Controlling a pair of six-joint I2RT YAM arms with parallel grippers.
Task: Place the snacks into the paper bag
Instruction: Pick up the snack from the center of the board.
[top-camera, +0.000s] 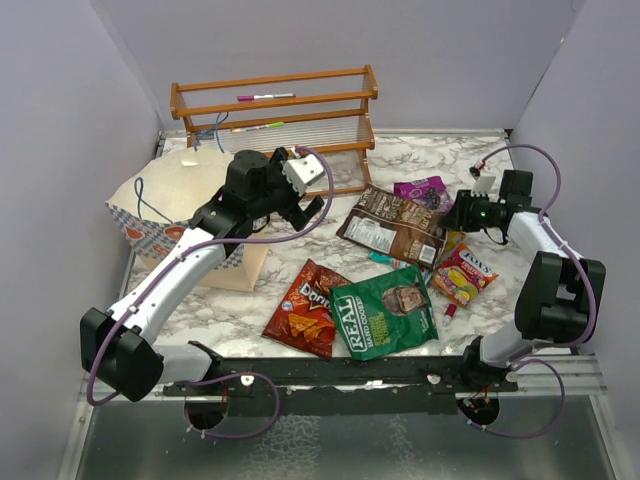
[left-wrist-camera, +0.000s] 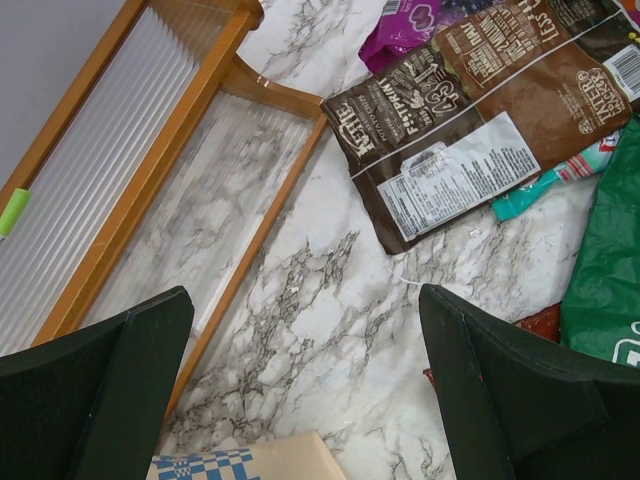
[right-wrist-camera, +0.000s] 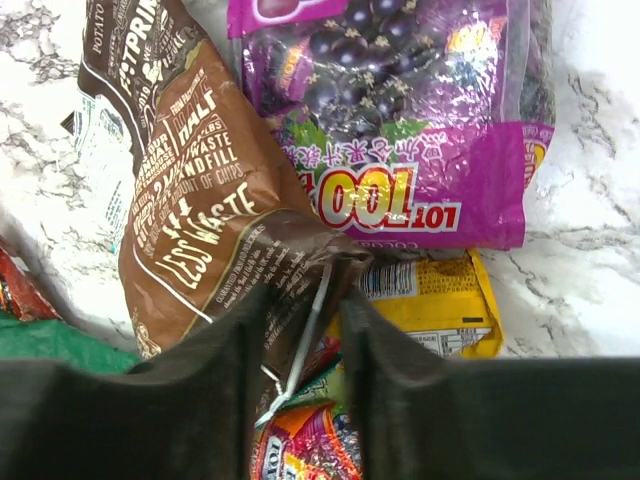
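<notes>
The snacks lie spread over the marble table: a red Doritos packet (top-camera: 305, 308), a green REAL packet (top-camera: 385, 312), a glossy brown bag (top-camera: 392, 225), a magenta candy pack (top-camera: 425, 190), a red-yellow pack (top-camera: 463, 272) and a teal pack (top-camera: 385, 260). The checkered paper bag (top-camera: 150, 205) stands at the left with its mouth open. My right gripper (right-wrist-camera: 303, 300) is closing on a bunched corner of the brown bag (right-wrist-camera: 190, 210), beside the magenta pack (right-wrist-camera: 400, 110). Wide open and holding nothing, my left gripper (left-wrist-camera: 305, 300) hangs over bare marble between the paper bag (left-wrist-camera: 240, 462) and the brown bag (left-wrist-camera: 470, 130).
A wooden rack (top-camera: 275, 110) with markers on its shelves stands at the back, just behind my left gripper. A tiny red-pink object (top-camera: 450, 311) lies next to the green packet. Grey walls close in both sides.
</notes>
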